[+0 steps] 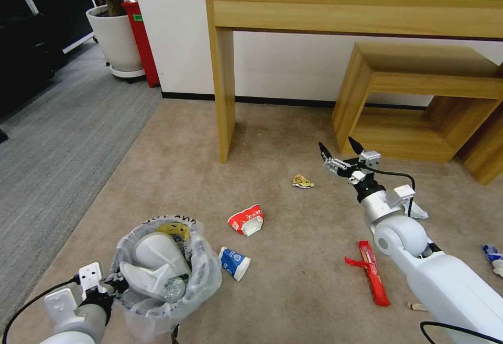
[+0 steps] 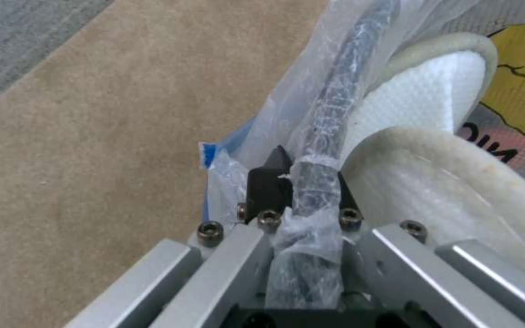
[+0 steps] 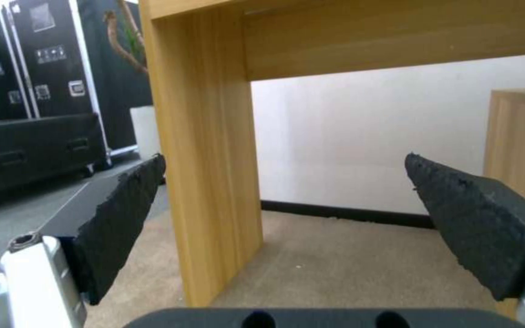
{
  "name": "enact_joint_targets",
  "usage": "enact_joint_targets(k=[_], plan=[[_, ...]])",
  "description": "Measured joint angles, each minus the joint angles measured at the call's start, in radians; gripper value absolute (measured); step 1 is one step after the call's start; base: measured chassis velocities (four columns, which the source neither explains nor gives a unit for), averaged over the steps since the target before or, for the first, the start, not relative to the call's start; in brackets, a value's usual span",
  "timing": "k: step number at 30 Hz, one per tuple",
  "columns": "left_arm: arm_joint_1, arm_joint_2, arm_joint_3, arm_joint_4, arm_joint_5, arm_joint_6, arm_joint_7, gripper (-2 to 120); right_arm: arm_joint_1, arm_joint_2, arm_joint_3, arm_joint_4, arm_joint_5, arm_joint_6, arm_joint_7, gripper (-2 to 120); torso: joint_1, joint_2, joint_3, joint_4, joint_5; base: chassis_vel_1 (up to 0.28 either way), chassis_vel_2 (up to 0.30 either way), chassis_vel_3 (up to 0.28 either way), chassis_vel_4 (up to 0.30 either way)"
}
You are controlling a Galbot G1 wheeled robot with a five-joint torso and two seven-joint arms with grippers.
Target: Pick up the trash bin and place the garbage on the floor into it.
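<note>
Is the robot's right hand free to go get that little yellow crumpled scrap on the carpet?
Probably yes. The right hand is open and empty, raised over bare carpet just beyond the yellow scrap, with nothing lying between them. The left hand grips the trash bin.

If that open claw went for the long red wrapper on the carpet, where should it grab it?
Probably across the middle of the long red plastic wrapper, coming straight down from above. It lies flat on the beige carpet and is narrow, so the right tool, fingers open, could span its short width; its crumpled upper end offers a raised fold as an alternative.
</note>
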Motion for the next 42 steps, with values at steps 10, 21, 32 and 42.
enact_joint_targets(k=[10,21,32,42], plan=[[-0.003,0.010,-0.023,-0.002,-0.033,0.000,-0.004,1,-0.033,0.010,0.037,0.006,-0.035,-0.005,0.023,100,0.000,0.000,0.000,-0.0001,-0.0001,0.000,0.000,0.000,0.000],[-0.026,0.013,-0.018,0.006,-0.047,0.000,-0.008,1,-0.058,0.019,0.053,0.013,-0.053,-0.004,0.026,100,0.000,0.000,0.000,-0.0001,-0.0001,0.000,0.000,0.000,0.000],[-0.028,0.018,-0.013,0.007,-0.050,0.000,-0.010,1,-0.111,0.036,0.085,0.036,-0.079,-0.009,0.048,100,0.000,0.000,0.000,-0.0001,0.0000,0.000,0.000,0.000,0.000],[-0.024,0.023,-0.012,0.007,-0.051,0.000,-0.010,1,-0.147,0.046,0.109,0.040,-0.107,-0.008,0.079,100,0.000,0.000,0.000,-0.0001,0.0000,0.000,0.000,0.000,0.000]])
